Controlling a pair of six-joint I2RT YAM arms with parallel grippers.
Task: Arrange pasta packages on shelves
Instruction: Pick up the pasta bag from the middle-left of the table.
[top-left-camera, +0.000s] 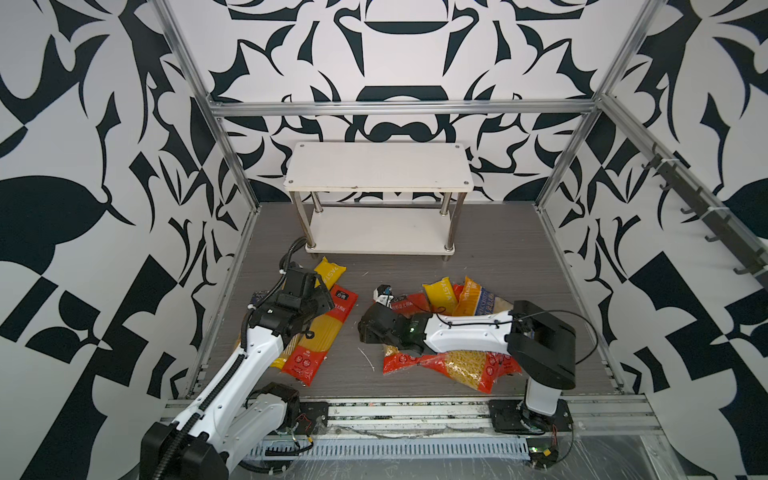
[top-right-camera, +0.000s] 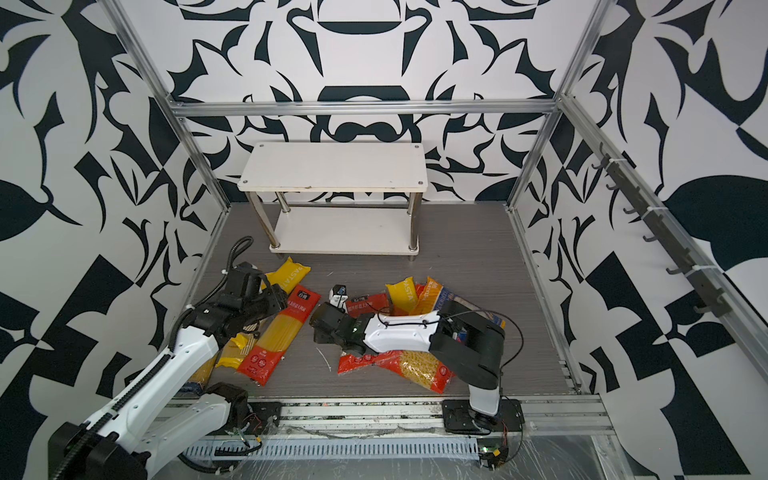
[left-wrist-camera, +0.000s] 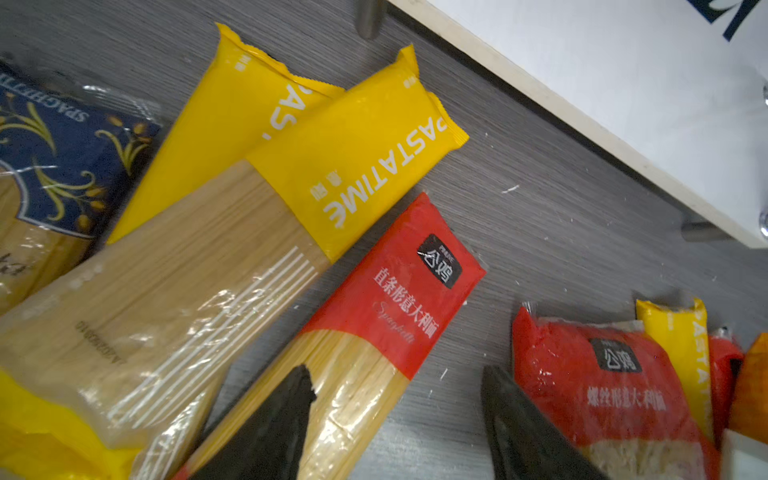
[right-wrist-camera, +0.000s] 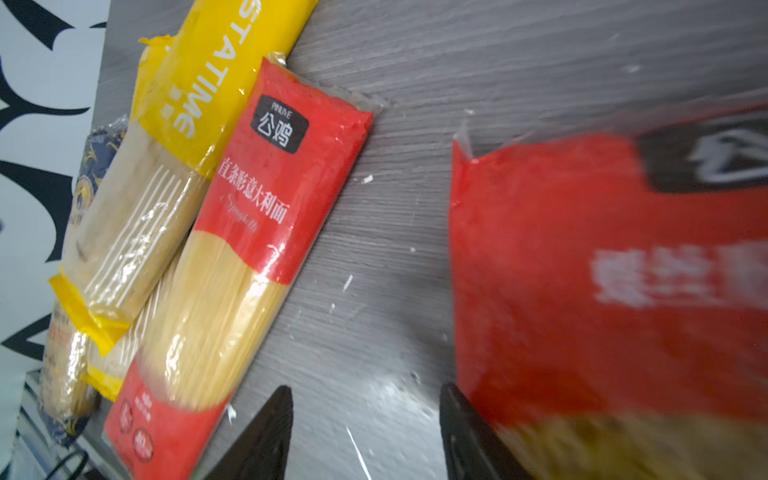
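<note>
Near-left corner of the grey wood-grain tabletop (top-left-camera: 498, 257), along its left edge: a loose heap of long packs; a dark-blue spaghetti pack (left-wrist-camera: 62, 166) outermost, two yellow "PASTATIME" spaghetti packs (left-wrist-camera: 357, 166) overlapping, a red-ended clear spaghetti pack (left-wrist-camera: 395, 299) innermost and flat on the tabletop; all roughly parallel, likely tipped out as stock, none sorted yet.

Over the red pack hangs the left hand (left-wrist-camera: 395, 374), fingers apart; one finger (left-wrist-camera: 274, 424) above the pack's clear middle, the other above bare tabletop beside it; nothing clamped. My reading is that it straddles the narrow width, the only span it could close on.

Centre, against the far edge: the white two-board rack with chrome legs (top-left-camera: 378, 170); both boards bare; its long open side faces the arms, probably so packs can slide in.

Next, the right hand (right-wrist-camera: 366, 388), low, fingers apart over bare tabletop, just beside the edge of a red fusilli bag (right-wrist-camera: 582, 270); no grip.

Beyond it, toward the right edge, a second heap (top-left-camera: 453, 365): red fusilli bags, a yellow pack, an orange-and-blue bag (top-left-camera: 478, 299), overlapping.
</note>
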